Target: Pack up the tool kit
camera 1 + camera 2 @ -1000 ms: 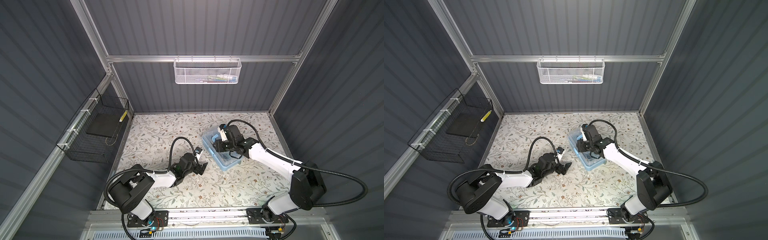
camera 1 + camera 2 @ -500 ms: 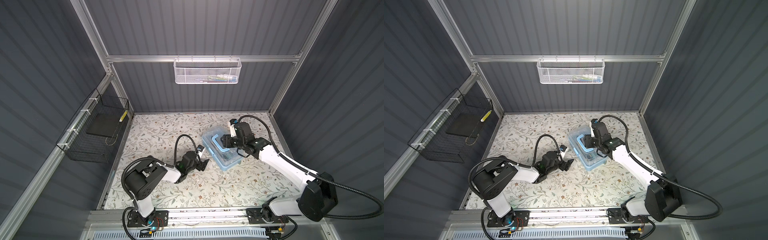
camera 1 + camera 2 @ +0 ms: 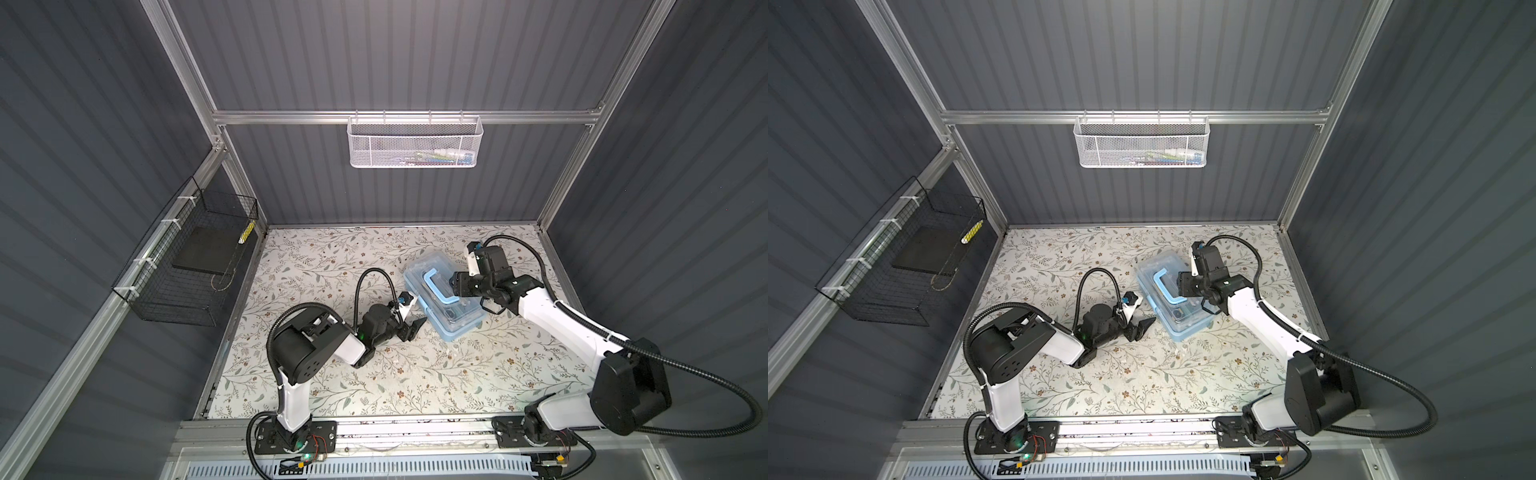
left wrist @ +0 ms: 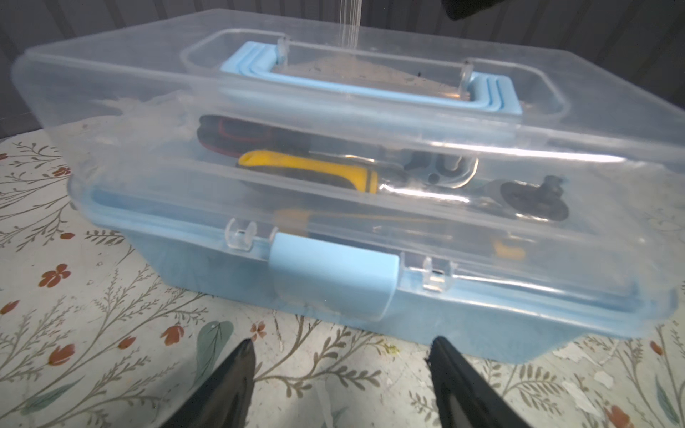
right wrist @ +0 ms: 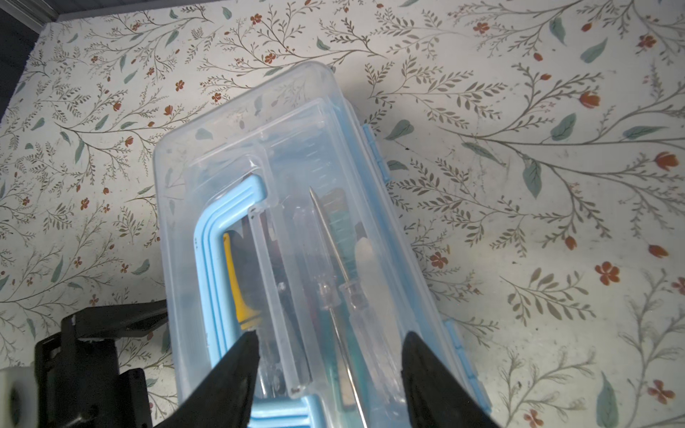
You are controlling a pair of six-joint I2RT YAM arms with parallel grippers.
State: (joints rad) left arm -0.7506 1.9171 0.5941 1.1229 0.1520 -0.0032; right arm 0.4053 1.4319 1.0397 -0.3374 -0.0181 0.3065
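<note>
Arms: left arm (image 3: pixel 347 345), right arm (image 3: pixel 555 316), white link shells, black round joint housings (image 3: pixel 297 353) with small screw holes | Cables: black corrugated hose (image 3: pixel 374 270) looped off each arm | Tools: left tool (image 4: pixel 341 342), right tool (image 5: pixel 330 334), black tapered fingers (image 4: pixel 230 381) | Bases: black flat plates (image 3: pixel 328 430), red wiring (image 3: pixel 318 441), green light (image 3: pixel 306 457)

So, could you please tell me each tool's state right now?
Left tool: open, holding nothing.
Right tool: open, holding nothing, over the box lid.

Box (image 5: pixel 259 122) cropped; mesh basket (image 3: pixel 365 145) contents (image 3: pixel 440 157) indistinct.
</note>
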